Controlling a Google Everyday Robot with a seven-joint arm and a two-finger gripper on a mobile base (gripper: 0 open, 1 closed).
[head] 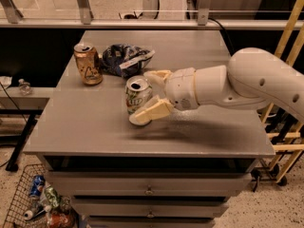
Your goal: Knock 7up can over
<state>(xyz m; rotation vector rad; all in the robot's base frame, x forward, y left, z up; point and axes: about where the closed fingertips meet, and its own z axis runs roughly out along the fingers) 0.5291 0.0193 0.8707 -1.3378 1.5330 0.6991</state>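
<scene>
While our end effector (141,97) straddles the 7up can (135,93), spread wide, we might slide it instead of tipping.

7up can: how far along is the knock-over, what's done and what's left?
Done: the approach. The gripper is at the 7up can, open jaws on either side, the near one by its base. In hand: closing the jaws on the can. Left: the knock itself; the can stands roughly upright on the table, not on its side.
</scene>
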